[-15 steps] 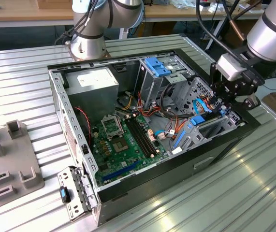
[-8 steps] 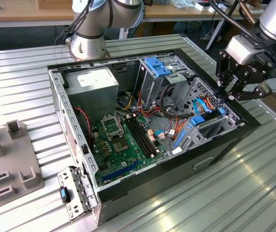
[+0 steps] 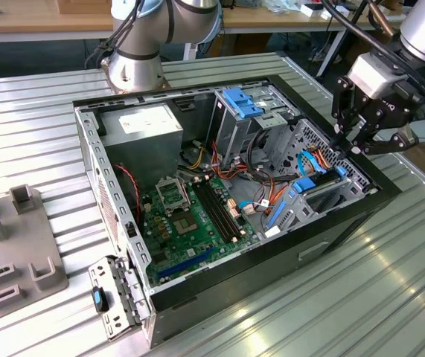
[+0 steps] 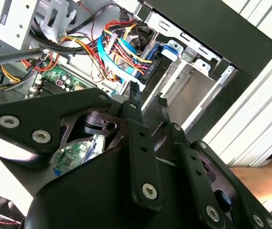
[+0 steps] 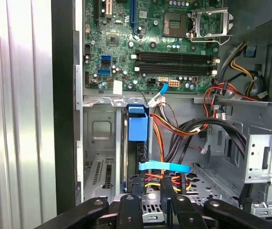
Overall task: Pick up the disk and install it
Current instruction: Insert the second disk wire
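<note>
One disk (image 3: 321,186), and afaict it's already down in the lower drive bay (image 3: 312,212) at the front corner of the pc case (image 3: 346,223). It's standing on edge with its bright blue carrier rail showing. In the first wrist view the blue tab of the disk (image 5: 138,128) sits in the slot next to the bare metal bay wall (image 5: 100,143). A flat blue data cable (image 5: 164,167) crosses just beside it, and a bundle of red/yellow/black wires (image 5: 174,129) is close by.

Progress-wise, imo the pick-up part is over and the disk is in its slot or nearly. Can't tell if it's pushed fully home or latched, since the bay hides the far end. Can't see whether the cables are plugged into it either.

Tool: the gripper (image 3: 344,143) hangs right above that bay, near the disk but apart from it, not touching as far as I can see. In the second wrist view the gripper (image 4: 148,98) has its two fingers spread, with a clear gap and nothing pinched between them. Its tips point down at the blue connector area. Same story in the first wrist view, where the gripper (image 5: 149,188) is over the wires.

Further out, the motherboard (image 3: 190,216) lies exposed, and the whole case sits on a ribbed metal table (image 3: 361,297).
</note>
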Motion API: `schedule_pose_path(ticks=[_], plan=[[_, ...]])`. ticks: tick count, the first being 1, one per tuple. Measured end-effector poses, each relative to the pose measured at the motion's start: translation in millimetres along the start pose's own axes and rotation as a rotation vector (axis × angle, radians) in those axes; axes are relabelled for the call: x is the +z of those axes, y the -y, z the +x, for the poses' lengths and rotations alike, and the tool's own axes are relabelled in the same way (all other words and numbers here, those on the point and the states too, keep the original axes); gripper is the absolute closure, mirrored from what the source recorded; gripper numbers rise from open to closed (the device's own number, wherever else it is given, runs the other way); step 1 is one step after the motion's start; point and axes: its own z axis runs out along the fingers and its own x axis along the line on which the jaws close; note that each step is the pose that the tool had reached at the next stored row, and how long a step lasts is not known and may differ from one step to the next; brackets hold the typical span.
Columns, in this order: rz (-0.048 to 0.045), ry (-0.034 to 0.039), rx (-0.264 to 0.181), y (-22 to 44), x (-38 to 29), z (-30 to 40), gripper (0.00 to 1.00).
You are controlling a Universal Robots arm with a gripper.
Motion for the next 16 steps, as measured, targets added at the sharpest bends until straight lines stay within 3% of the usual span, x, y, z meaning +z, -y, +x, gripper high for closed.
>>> schedule_pose_path(ticks=[3, 11, 16], plan=[[-0.0004, 0.0000, 0.000, 0.1, 0.1, -1.1, 0.70], [-0.0003, -0.0003, 0.002, -1.7, 1.1, -13.8, 0.70], [-0.0002, -0.0004, 0.002, -1.7, 1.1, -13.9, 0.70]])
